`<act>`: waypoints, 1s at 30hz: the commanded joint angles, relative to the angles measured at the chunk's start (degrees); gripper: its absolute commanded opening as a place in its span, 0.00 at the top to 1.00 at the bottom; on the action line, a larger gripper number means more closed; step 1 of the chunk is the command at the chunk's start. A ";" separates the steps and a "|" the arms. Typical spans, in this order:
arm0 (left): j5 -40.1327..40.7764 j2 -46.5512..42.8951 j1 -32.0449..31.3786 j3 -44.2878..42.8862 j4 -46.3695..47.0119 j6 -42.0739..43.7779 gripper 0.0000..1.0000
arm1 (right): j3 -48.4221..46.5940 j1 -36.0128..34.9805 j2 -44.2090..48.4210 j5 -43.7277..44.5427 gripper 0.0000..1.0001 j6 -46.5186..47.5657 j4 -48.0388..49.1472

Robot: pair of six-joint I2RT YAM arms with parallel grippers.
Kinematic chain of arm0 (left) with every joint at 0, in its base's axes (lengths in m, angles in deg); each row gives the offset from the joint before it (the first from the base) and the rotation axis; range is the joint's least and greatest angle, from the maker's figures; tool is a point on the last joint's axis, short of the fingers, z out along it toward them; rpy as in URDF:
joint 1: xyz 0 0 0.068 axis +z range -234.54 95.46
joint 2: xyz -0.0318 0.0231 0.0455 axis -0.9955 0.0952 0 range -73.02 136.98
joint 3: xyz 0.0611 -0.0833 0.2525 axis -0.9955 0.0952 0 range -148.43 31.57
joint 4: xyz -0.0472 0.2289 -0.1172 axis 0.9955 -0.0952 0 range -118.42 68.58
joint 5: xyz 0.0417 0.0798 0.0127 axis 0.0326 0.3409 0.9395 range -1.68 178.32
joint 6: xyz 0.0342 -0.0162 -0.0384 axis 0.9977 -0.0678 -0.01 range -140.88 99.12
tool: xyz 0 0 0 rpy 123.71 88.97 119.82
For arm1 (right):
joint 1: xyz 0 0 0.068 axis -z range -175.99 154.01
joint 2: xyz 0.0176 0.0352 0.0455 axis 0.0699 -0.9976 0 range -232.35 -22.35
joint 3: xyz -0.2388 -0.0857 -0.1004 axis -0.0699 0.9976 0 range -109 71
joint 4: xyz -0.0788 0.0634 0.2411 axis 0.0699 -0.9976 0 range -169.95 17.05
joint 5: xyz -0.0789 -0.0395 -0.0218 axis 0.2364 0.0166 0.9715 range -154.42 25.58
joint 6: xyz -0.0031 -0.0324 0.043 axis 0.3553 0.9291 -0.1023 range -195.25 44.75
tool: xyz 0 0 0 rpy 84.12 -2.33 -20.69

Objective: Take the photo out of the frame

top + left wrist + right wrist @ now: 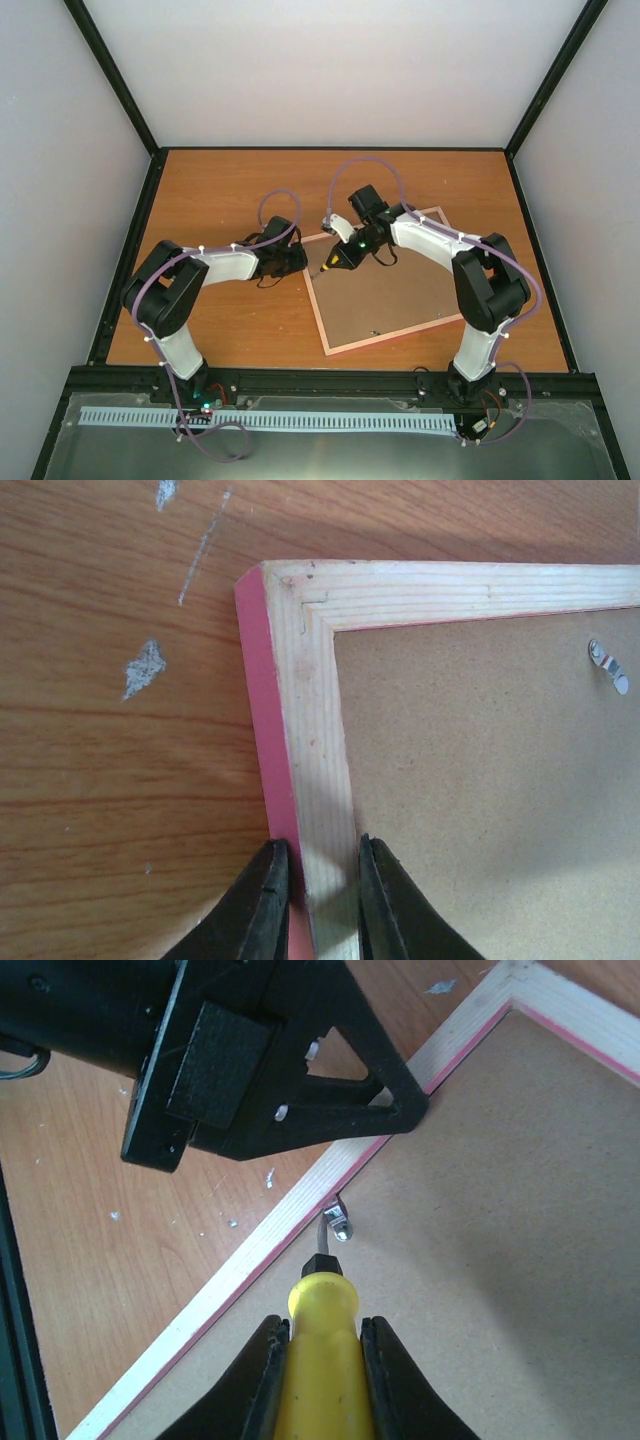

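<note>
The frame (400, 337) lies face down on the table, its pale wood back rail (315, 750) and pink side showing. A brown backing board (385, 290) fills it and hides the photo. My left gripper (322, 880) is shut on the frame's left rail near a corner, one finger on the pink outer side and one at the inner edge. The right gripper (322, 1332) is shut on a yellow-handled screwdriver (322, 1305). The screwdriver's tip rests at a small metal tab (340, 1222) on the board (500, 1260), beside the rail (250, 1250).
Another metal tab (608, 666) sits on the board near the frame's top rail. The left gripper's black body (260, 1060) hangs close above the right gripper's working spot. Black enclosure posts and white walls ring the wooden table (230, 190).
</note>
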 commanded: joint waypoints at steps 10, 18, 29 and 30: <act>-1.93 0.76 -0.30 1.95 -4.49 1.43 0.99 | -1.23 -0.18 0.18 18.09 0.97 -5.79 0.13; 2.53 1.33 0.85 -4.11 -10.81 6.27 0.99 | 1.85 13.27 12.13 13.85 0.97 -5.50 -4.34; 8.62 0.62 7.92 -18.85 -24.34 13.42 0.35 | 11.76 33.44 25.91 7.12 0.97 -0.85 -2.40; 7.51 -0.28 7.76 -18.37 -25.46 13.07 0.34 | 12.16 34.55 26.77 7.16 0.97 -0.20 -2.49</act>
